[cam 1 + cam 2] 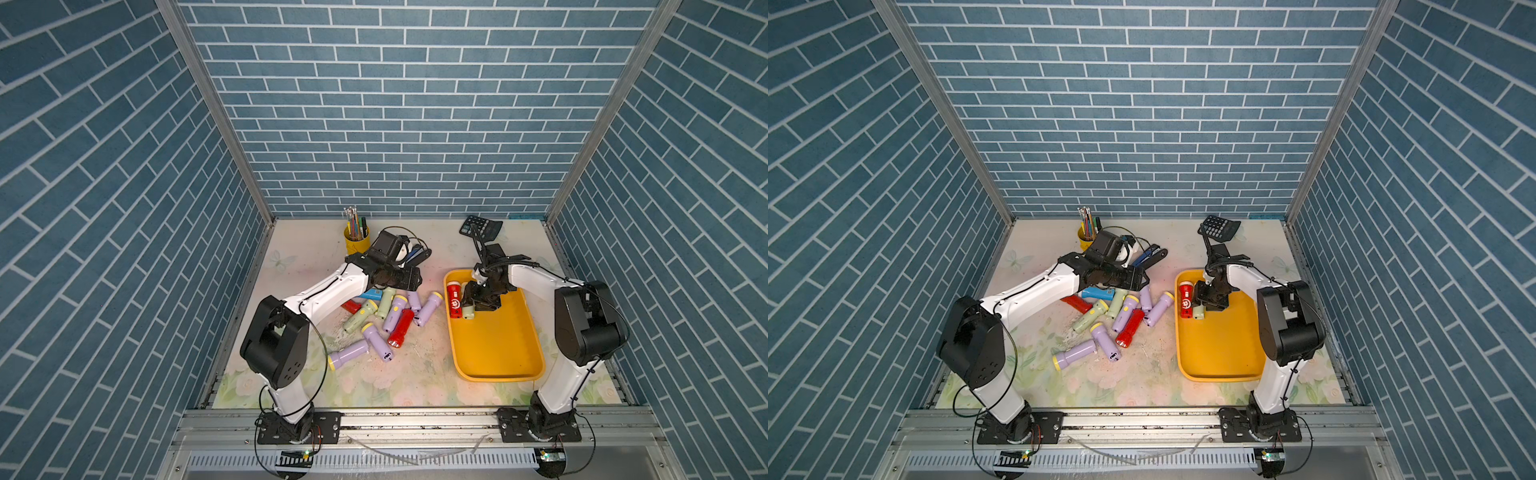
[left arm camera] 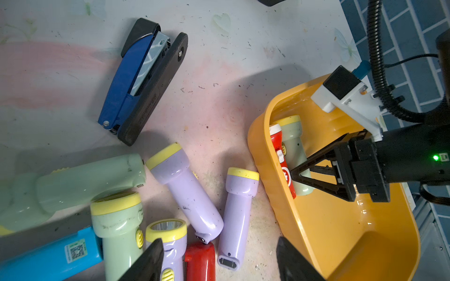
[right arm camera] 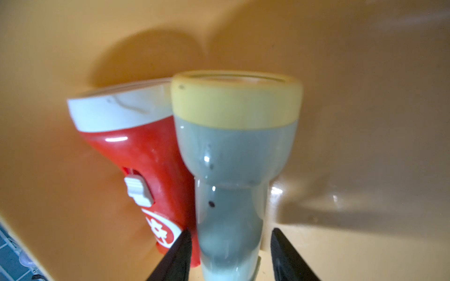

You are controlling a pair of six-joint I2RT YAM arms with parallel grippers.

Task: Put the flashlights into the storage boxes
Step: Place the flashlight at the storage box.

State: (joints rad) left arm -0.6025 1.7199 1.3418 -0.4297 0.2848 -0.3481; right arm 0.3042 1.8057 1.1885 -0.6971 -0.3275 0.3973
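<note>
**A:** What is hard to make out on the left?

**B:** In both top views the left arm [image 1: 332, 286] stretches low over the pile of flashlights [image 1: 390, 320] on the tabletop [image 1: 415, 374]. Its wrist hides its own fingers and part of the stapler [image 1: 1150, 254]. A red flashlight [image 1: 352, 306] shows only partly from under the forearm.

**A:** Does the left wrist view help?

**B:** Yes. It shows the left fingers [image 2: 151, 260] spread wide and empty above the pile, with only their tips in frame. The stapler shows whole there. The blue flashlight [image 2: 48, 255] is cut off at the frame edge.

**A:** And the right?

**B:** The right arm [image 1: 536, 282] folds at the elbow and dips into the far corner of the yellow tray [image 1: 498, 357]. From above, its wrist covers most of the pale green tray flashlight [image 1: 468, 312], which lies against a red-and-white flashlight [image 1: 454, 300].

**A:** Is it gripped?

**B:** No. The right wrist view shows the right fingers [image 3: 175, 258] parted on either side of its handle. A sliver of tray shows beside one of them, so they are not pinching it. The handle's tail is cut off.
</note>
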